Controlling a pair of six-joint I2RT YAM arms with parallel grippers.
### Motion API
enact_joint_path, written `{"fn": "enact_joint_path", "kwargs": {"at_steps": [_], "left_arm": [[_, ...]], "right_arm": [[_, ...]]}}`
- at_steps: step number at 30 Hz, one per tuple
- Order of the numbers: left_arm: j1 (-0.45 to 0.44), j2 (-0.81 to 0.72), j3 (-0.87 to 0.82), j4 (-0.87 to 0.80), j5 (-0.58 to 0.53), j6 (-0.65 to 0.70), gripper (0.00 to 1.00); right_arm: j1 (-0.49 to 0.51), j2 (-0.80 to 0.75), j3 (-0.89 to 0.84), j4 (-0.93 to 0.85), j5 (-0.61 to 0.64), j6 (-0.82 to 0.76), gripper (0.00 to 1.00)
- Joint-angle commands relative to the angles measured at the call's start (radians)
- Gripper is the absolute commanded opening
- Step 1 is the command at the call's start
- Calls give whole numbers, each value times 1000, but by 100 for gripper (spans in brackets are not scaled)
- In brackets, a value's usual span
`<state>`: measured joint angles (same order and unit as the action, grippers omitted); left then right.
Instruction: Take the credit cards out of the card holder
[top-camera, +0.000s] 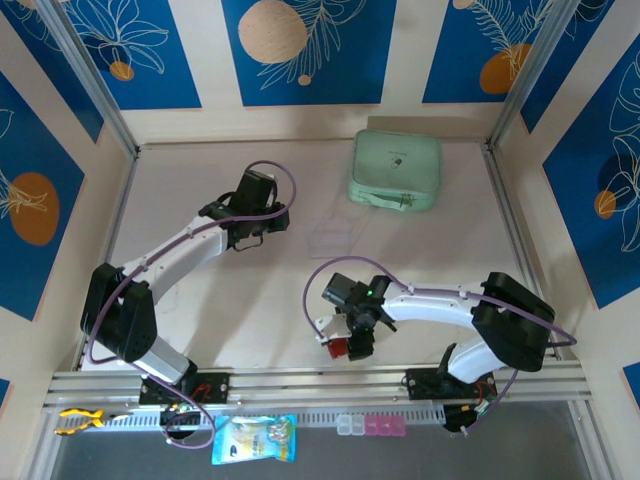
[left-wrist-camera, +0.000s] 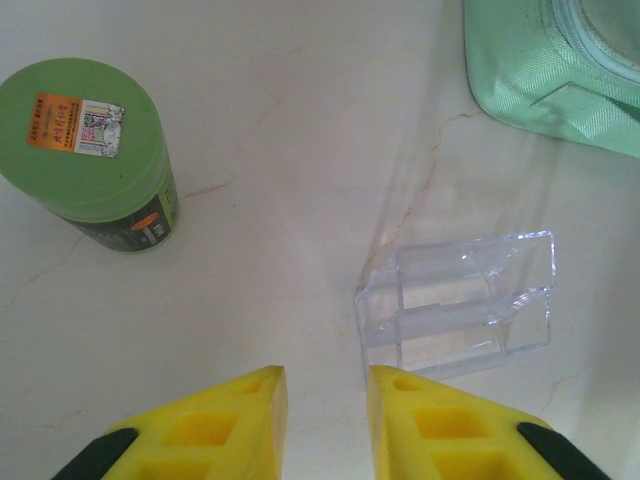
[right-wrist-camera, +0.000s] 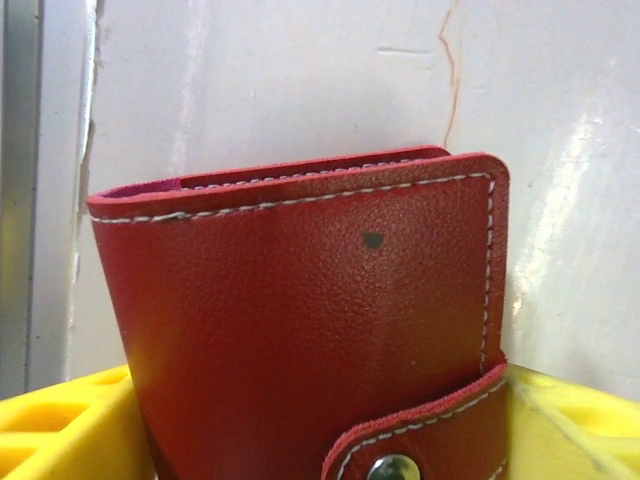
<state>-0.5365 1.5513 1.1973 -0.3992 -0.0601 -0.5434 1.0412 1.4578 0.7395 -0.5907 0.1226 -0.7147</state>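
Note:
The card holder (right-wrist-camera: 300, 300) is a red stitched wallet, folded closed, its tab fastened by a metal snap (right-wrist-camera: 393, 468). It stands on edge on the pale table close to the front rail. My right gripper (right-wrist-camera: 320, 400) has a yellow finger against each side of it. From above, the right gripper (top-camera: 352, 338) is low over the card holder (top-camera: 338, 349). The credit cards are hidden inside the closed wallet. My left gripper (left-wrist-camera: 327, 372) hovers a short way open and empty, just short of a clear plastic stand (left-wrist-camera: 455, 305).
A mint-green zip case (top-camera: 396, 170) lies at the back right. A green canister (left-wrist-camera: 90, 150) stands left of the left gripper. The metal front rail (top-camera: 320, 380) runs close in front of the wallet. A snack bag (top-camera: 255, 438) and a pill box (top-camera: 370, 426) lie beyond the rail.

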Motion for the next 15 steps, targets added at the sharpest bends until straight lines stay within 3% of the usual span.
{"fn": "enact_joint_path", "kwargs": {"at_steps": [1,9,15], "left_arm": [[10,1,1,0,-6,0,27],[14,0,-7,-3,-7,0,27],[14,8,-11,5,0,-8,27]], "right_arm": [[5,-28,24,-18,-49,11,74],[-2,-59,81,-15,-100,194,67],[1,-19,186,-29,-49,563,62]]}}
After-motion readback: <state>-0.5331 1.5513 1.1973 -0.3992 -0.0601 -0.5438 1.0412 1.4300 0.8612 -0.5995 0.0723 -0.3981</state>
